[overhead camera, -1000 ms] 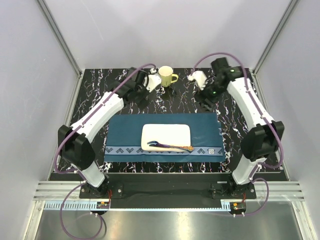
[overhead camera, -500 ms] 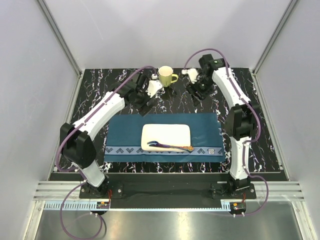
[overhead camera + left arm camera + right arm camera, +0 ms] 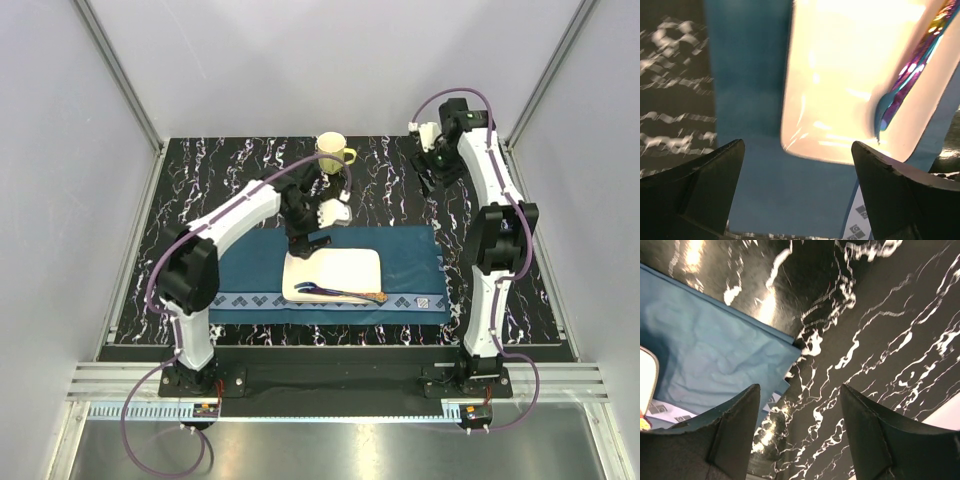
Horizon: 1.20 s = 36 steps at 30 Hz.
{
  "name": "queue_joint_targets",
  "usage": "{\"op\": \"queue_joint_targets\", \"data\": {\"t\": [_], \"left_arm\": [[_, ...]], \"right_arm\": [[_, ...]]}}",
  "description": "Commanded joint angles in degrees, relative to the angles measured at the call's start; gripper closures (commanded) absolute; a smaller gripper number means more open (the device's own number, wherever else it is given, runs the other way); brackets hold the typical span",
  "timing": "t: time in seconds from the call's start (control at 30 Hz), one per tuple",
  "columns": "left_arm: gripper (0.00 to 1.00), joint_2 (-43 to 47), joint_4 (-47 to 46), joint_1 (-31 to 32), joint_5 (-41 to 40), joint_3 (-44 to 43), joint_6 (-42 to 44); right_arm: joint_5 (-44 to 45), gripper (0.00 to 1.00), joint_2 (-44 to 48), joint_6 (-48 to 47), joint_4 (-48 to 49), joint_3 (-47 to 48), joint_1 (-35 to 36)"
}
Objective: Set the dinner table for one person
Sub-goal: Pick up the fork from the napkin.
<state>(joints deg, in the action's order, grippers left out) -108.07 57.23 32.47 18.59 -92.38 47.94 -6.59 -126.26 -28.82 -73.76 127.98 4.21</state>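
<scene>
- We see the counter [image 3: 200, 165], black with white veins, spreading from the arms' bases to the back wall.
- A blue mat [image 3: 245, 262] lies on its near middle. On the mat sits a white plate [image 3: 345, 265], with a shiny spoon [image 3: 340, 292] along the plate's near edge.
- A yellow mug [image 3: 333, 152] stands upright on the counter beyond the mat, at the far middle.
- The left gripper [image 3: 797, 145] hangs over the plate's far left corner, between mug and plate. Its jaws are spread wide, and we see nothing between them.
- The right gripper [image 3: 800, 387] is up by the counter's far right corner, well apart from the plate. Its wrist view looks down on bare counter and a corner of the mat. Its jaws are released and empty.
</scene>
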Motion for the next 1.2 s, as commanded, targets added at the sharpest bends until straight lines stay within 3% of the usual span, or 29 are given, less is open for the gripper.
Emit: {"op": "queue_joint_targets", "data": {"t": [0.0,0.13,0.5,1.17], "left_arm": [[0.07,-2.57,3.06,2.24,5.93,-4.47,2.86],[0.08,-4.95,3.15,4.09,7.51,-6.58,-0.38],[0.12,-3.9,3.85,8.48,10.77,-2.55,-1.8],[0.16,-11.72,7.72,9.45,12.97,-2.98,-2.42]], "right_arm": [[0.79,0.28,0.31,1.48,0.1,4.64,0.54],[1.05,0.28,1.19,0.78,0.19,4.91,0.63],[0.26,0.27,0.05,0.6,0.11,9.3,0.54],[-0.79,0.28,-0.31,2.01,0.37,13.43,0.63]]}}
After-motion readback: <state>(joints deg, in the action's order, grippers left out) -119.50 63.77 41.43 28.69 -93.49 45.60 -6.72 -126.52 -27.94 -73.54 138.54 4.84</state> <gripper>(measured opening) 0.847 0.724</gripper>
